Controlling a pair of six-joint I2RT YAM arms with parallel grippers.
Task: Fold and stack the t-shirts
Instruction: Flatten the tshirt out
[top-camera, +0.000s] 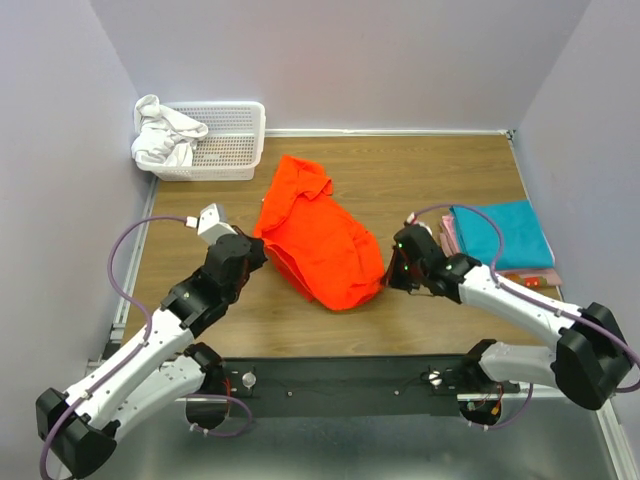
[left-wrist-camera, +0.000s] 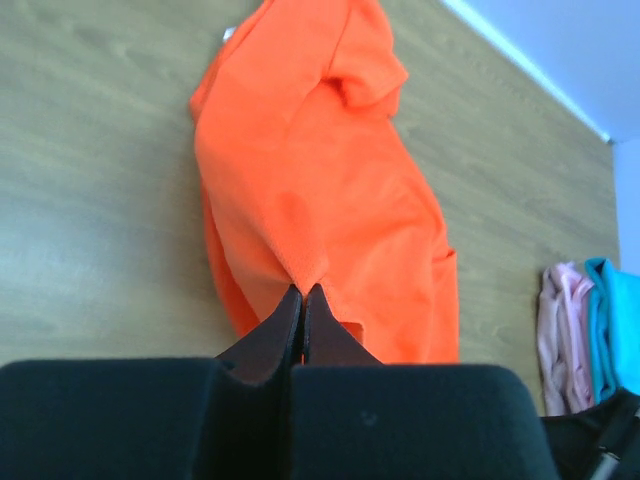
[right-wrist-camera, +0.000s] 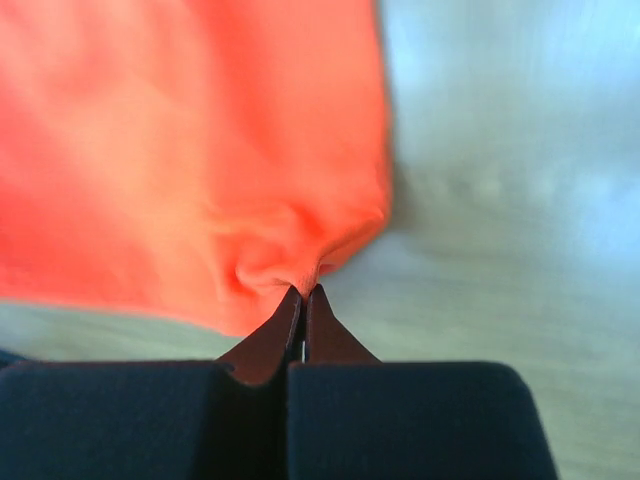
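Observation:
A bright orange t-shirt (top-camera: 320, 240) lies rumpled in the middle of the wooden table. My left gripper (top-camera: 262, 248) is shut on its left edge; the left wrist view shows the closed tips (left-wrist-camera: 303, 290) pinching a fold of orange cloth (left-wrist-camera: 330, 200). My right gripper (top-camera: 385, 277) is shut on the shirt's right lower corner; the right wrist view shows the tips (right-wrist-camera: 303, 291) pinching bunched orange cloth (right-wrist-camera: 200, 150). A stack of folded shirts sits at the right: a teal one (top-camera: 502, 233) on top, a pink one (top-camera: 448, 236) under it, a patterned edge (top-camera: 530, 280) at the bottom.
A white plastic basket (top-camera: 225, 140) stands at the back left with white cloth (top-camera: 165, 135) hanging over its corner. Walls close the table on the left, back and right. The folded stack also shows at the right edge of the left wrist view (left-wrist-camera: 585, 330).

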